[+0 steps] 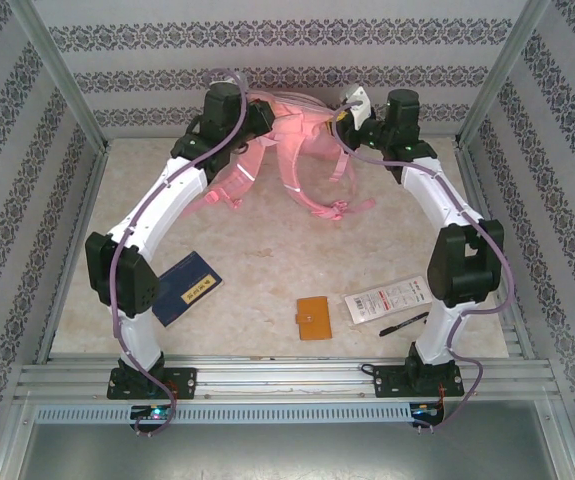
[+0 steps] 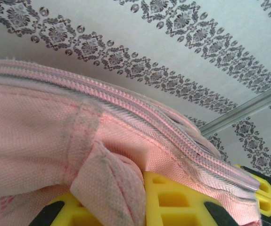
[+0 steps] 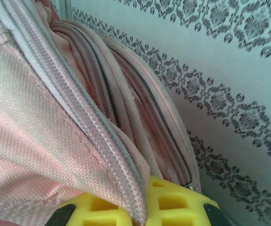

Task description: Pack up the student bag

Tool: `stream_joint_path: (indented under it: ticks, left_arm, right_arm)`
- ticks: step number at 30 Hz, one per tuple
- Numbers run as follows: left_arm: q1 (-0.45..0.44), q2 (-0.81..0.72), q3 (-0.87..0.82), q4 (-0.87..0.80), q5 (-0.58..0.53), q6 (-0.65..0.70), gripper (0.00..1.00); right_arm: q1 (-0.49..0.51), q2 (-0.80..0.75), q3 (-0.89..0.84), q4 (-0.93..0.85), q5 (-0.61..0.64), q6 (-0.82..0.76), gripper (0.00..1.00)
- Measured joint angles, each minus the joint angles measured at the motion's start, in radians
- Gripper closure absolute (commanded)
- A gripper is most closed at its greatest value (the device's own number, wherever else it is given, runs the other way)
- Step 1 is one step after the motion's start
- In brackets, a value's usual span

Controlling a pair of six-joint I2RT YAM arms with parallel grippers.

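Observation:
The pink student bag [image 1: 292,140] hangs above the back of the table in front of the far wall, held between both arms. My left gripper [image 1: 250,118] is shut on a fold of the bag's pink fabric [image 2: 111,188], pinched between its yellow fingers [image 2: 182,197] just below a zip line. My right gripper [image 1: 352,125] is shut on the zipped edge of the bag [image 3: 126,188], which runs down between its yellow pads [image 3: 182,207]. The bag's straps [image 1: 327,205] trail forward onto the table.
On the front half of the table lie a dark blue booklet [image 1: 185,287], an orange card holder [image 1: 314,317], a white printed packet [image 1: 389,299] and a black pen [image 1: 403,324]. Patterned walls close in the back and sides.

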Motion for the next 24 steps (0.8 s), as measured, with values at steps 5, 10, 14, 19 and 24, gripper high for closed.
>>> stream_joint_path:
  ticks: [5, 10, 14, 19, 24]
  left_arm:
    - [-0.024, -0.18, -0.388, 0.173, -0.008, 0.016, 1.0]
    - [-0.035, -0.372, -0.828, 0.298, -0.015, -0.001, 1.0]
    - [-0.035, -0.439, -1.005, 0.304, 0.011, -0.048, 0.93]
    - [-0.035, -0.505, -1.123, 0.252, 0.082, -0.103, 0.5]
    - [-0.035, -0.609, -1.163, 0.098, 0.164, -0.11, 0.42]
  right_arm:
    - [0.017, -0.111, -0.254, 0.05, -0.023, -0.136, 0.98]
    - [0.106, -0.2, -0.522, 0.039, 0.005, -0.308, 0.91]
    - [0.168, -0.217, -0.651, 0.021, 0.056, -0.38, 0.67]
    - [0.177, -0.315, -0.753, 0.019, 0.163, -0.337, 0.31]
    - [0.175, -0.504, -0.791, 0.0, 0.342, -0.082, 0.02]
